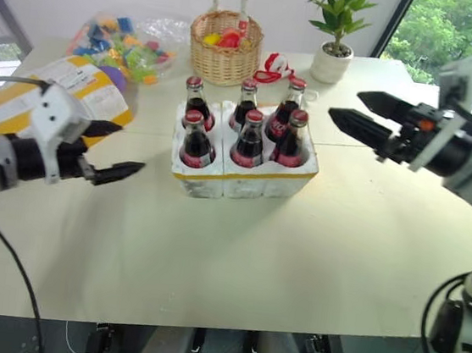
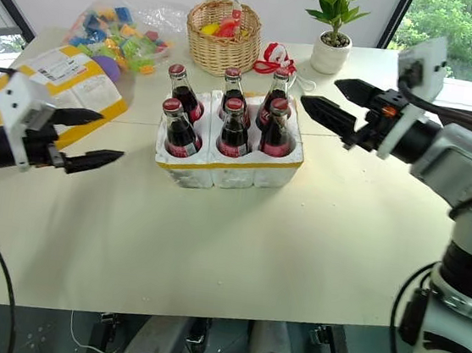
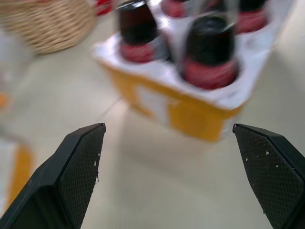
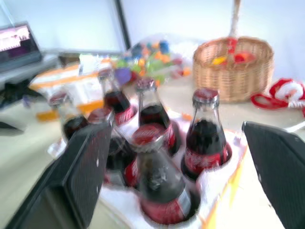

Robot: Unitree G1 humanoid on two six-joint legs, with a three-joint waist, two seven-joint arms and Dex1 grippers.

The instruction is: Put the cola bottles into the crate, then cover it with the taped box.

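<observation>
Table (image 1: 295,260) | striped box (image 1: 36,94) flat at left edge, long axis slanting toward upper right | crate (image 1: 240,177) centre, long axis left-right | six cola bottles (image 1: 249,140) upright in wells | left gripper (image 1: 119,150) fingers apart, empty | right gripper (image 1: 354,109) likewise.

White crate (image 1: 244,180) (yellow band), red-capped dark cola bottles (image 1: 249,140), tan basket (image 1: 225,52)

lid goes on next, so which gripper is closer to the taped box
Left. The left gripper, open, hangs just beside the taped box at the table's left edge. The right gripper, also open, is across the table, on the far side of the crate.
</observation>
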